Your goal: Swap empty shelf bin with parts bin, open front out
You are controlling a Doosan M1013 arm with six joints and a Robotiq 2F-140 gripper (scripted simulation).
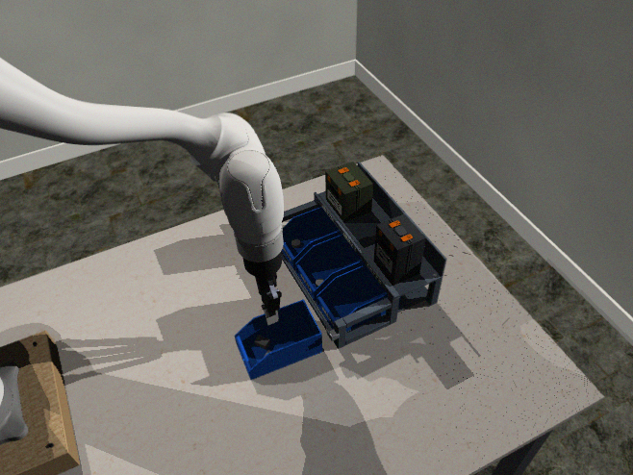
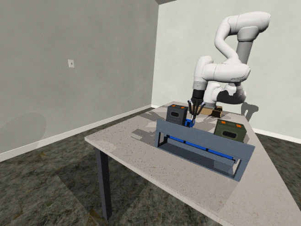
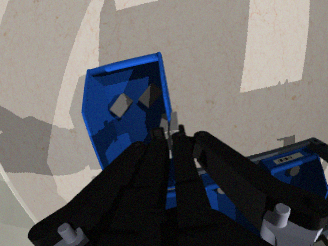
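The blue open bin with parts (image 1: pixel 291 353) (image 2: pixel 187 122) (image 3: pixel 93 97) stands upright on the table in front of the shelf. Grey blocks (image 1: pixel 262 341) (image 3: pixel 120 105) lie inside near its open front. My gripper (image 1: pixel 272 319) (image 2: pixel 193 119) (image 3: pixel 171 122) points down and is shut on one side wall of this bin; the pinch itself is partly hidden by the fingers. The grey shelf (image 1: pixel 366 317) (image 2: pixel 194 131) holds three blue bins side by side. The bin at the near right end (image 1: pixel 352 291) shows no parts. The middle bin (image 1: pixel 329 262) and the far left bin (image 1: pixel 313 224) each show a small grey piece.
A green case (image 1: pixel 347 191) (image 2: pixel 229 131) and a dark grey case (image 1: pixel 398 253) (image 2: pixel 176 114) stand on the shelf's upper board. The shelf's front lip lies close to the table bin's rear end. A wooden base block (image 1: pixel 63 409) (image 2: pixel 206 111) is at the robot's foot.
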